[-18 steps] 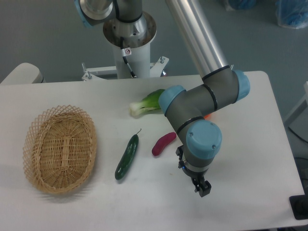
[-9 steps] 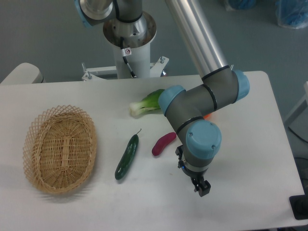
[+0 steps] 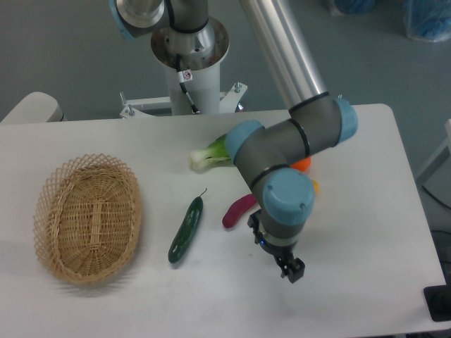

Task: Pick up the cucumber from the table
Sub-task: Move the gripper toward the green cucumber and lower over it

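Observation:
The cucumber (image 3: 186, 229) is dark green and glossy with a thin stem tip pointing up right. It lies on the white table (image 3: 366, 232) between the basket and the magenta eggplant (image 3: 238, 210). My gripper (image 3: 290, 270) hangs low over the table to the right of the cucumber, well apart from it. It holds nothing; I see it from above and the gap between its fingers is too small to read.
A wicker basket (image 3: 87, 217) sits at the left. A bok choy (image 3: 211, 152) lies behind the arm. An orange thing (image 3: 302, 165) shows partly behind the arm's elbow. The arm's wrist covers part of the eggplant's right side.
The arm has shifted left and slightly up; the gripper moved a little toward the cucumber. More of the orange thing now shows behind the elbow. The vegetables have not moved.

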